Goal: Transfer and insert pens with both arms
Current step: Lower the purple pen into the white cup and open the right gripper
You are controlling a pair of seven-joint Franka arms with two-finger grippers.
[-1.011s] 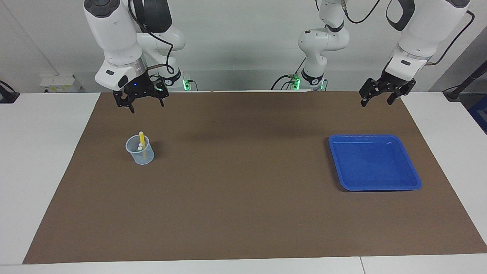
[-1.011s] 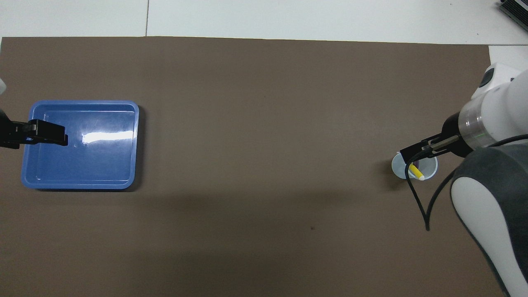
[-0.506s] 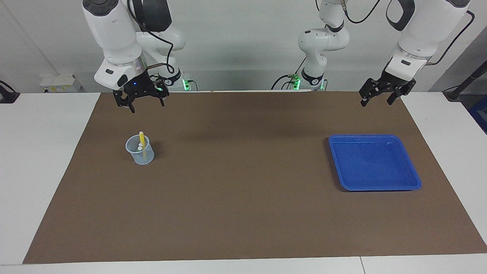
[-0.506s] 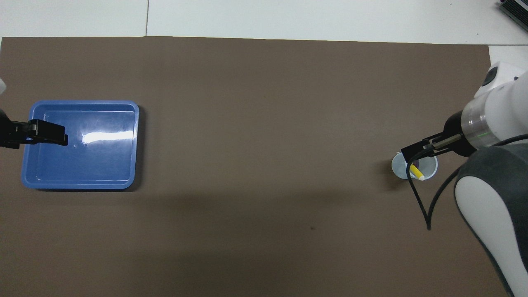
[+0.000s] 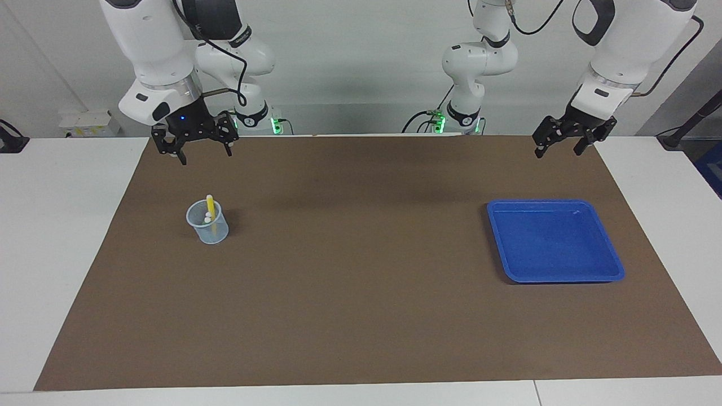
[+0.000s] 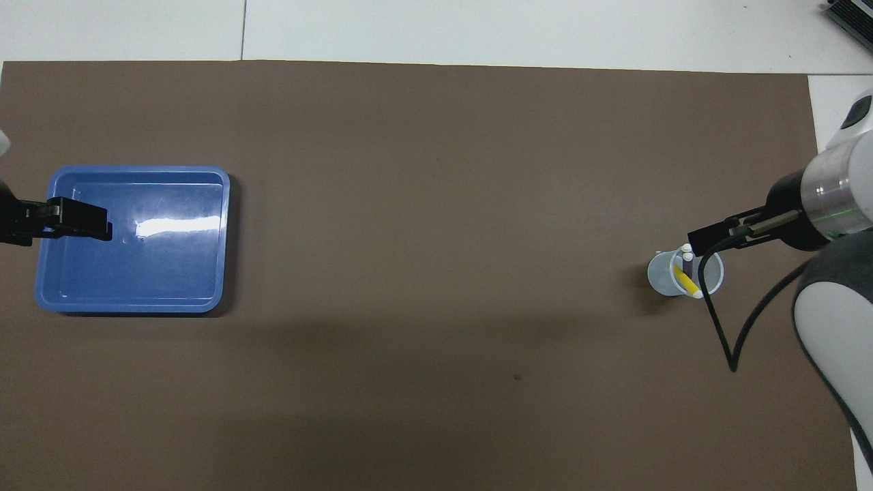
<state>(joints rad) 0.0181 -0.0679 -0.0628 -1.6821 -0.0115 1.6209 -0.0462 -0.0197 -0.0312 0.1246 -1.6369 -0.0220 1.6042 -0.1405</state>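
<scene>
Pens stand in a clear cup [image 5: 207,225] on the brown mat [image 5: 361,293], toward the right arm's end of the table [image 5: 67,237]. The yellow pen [image 5: 210,204] leans inside the cup and its top sticks up above the rim. In the overhead view the yellow pen [image 6: 686,283] lies slanted across the cup's [image 6: 660,278] mouth, with the purple pen [image 6: 688,266] just beside it. Pale cap ends show near the rim in both views. A green pen cannot be made out.

The right gripper [image 5: 205,155] hangs in the air over the mat's edge by the robots, near the cup but well above it and touching nothing. Its jaws are spread and hold nothing. From above, the right gripper [image 6: 709,237] overlaps the cup's rim, and a black cable [image 6: 723,341] loops down from the arm across the cup.

A blue tray [image 5: 555,278] sits on the mat toward the left arm's end, well apart from the cup, with no pen in it. The left gripper [image 5: 558,152] hangs over the mat's corner by the robots, clear of the tray. Its jaws are also spread and hold nothing. From above, the left gripper [image 6: 82,228] overlaps the tray's [image 6: 136,307] edge. The left arm waits.
</scene>
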